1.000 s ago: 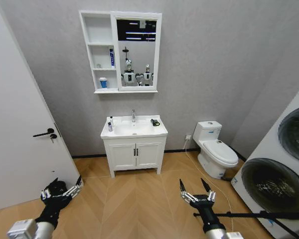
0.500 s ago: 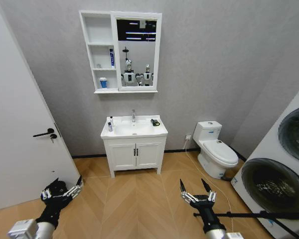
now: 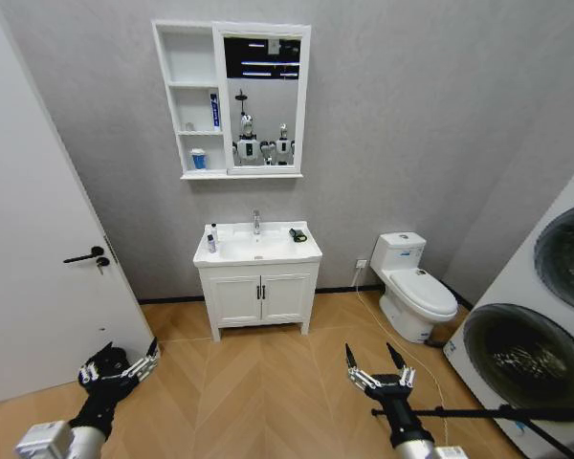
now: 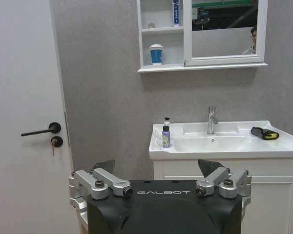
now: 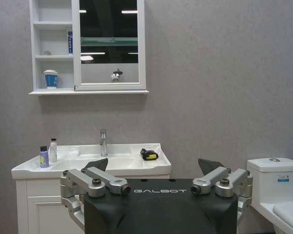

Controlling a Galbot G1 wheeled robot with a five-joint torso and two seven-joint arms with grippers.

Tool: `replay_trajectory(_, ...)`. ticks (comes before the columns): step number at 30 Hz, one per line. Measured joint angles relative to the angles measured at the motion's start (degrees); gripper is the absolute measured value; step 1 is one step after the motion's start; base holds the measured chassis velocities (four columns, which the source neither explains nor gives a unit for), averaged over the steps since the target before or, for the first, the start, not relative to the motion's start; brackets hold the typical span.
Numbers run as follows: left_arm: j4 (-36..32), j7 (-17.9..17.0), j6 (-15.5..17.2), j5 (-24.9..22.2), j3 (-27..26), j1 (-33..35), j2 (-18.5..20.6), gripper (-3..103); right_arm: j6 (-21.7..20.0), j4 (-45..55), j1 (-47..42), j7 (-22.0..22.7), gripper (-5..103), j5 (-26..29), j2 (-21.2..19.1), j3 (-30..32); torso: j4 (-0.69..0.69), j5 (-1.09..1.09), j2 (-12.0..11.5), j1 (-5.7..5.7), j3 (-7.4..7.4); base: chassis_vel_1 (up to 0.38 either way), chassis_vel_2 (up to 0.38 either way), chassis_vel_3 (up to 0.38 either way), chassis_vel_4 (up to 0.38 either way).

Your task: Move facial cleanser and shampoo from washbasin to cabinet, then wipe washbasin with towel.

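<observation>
Nearest the camera, the left gripper (image 3: 124,360) hangs low over the wood floor (image 3: 258,392) with its fingers spread and nothing between them; the right gripper (image 3: 375,360) hangs likewise, jaws apart and empty; both are well apart from the washbasin (image 3: 258,251), so the step in hand looks to be the approach, and neither arm can reach anything yet. To do it well, the robot would best drive straight at the vanity (image 3: 259,296), squaring up to its front and keeping off the door (image 3: 29,268) on the left and the toilet (image 3: 413,287) on the right; the arms should stay tucked low until the basin rim is near. On the washbasin's left edge stand two small bottles (image 4: 165,134), one white and one purple, just beside each other, seemingly the cleanser and shampoo; the towel (image 3: 298,234) lies on the right edge, the tap (image 3: 256,222) between them at the back. Farthest, the cabinet (image 3: 195,100) hangs on the wall above, a cup (image 3: 198,159) in its lowest niche and a tube (image 3: 214,110) in the middle one. Against the earlier frames nothing has shifted; grippers, bottles and view all match.
</observation>
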Motion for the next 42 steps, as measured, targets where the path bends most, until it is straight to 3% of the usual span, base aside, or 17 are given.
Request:
replay_trajectory(6, 1.2, 0.3, -0.3, 2.8, 2.3, -0.6, -0.4, 97, 0.5, -1.7, 0.6, -0.4, 100, 0.5, 0.1, 0.2, 0.0, -0.01, 0.0, 0.0, 0.0, 0.0, 0.0, 0.0, 0.0)
replay_trajectory(10, 1.1, 0.4, -0.4, 3.2, 2.6, -0.6, -0.6, 97, 1.1, -2.3, 0.8, -2.2, 100, 0.4, 0.1, 0.8, 0.0, 0.0, 0.0, 0.0, 0.0, 0.0, 0.0, 0.0, 0.0)
replay_trajectory(22, 0.5, 0.4, -0.5, 3.1, 2.5, -0.4, -0.6, 97, 1.1, -2.1, 0.9, -0.8, 100, 0.1, 0.1, 0.4, 0.0, 0.0, 0.0, -0.02, -0.01, -0.055, 0.052, 0.057, -0.052)
replay_trajectory(42, 0.9, 0.5, -0.5, 3.3, 2.7, -0.4, -0.6, 97, 1.6, -2.8, 1.3, -0.8, 100, 0.4, 0.1, 0.4, 0.01, 0.02, 0.0, 0.01, 0.01, -0.269, 0.271, 0.28, -0.277)
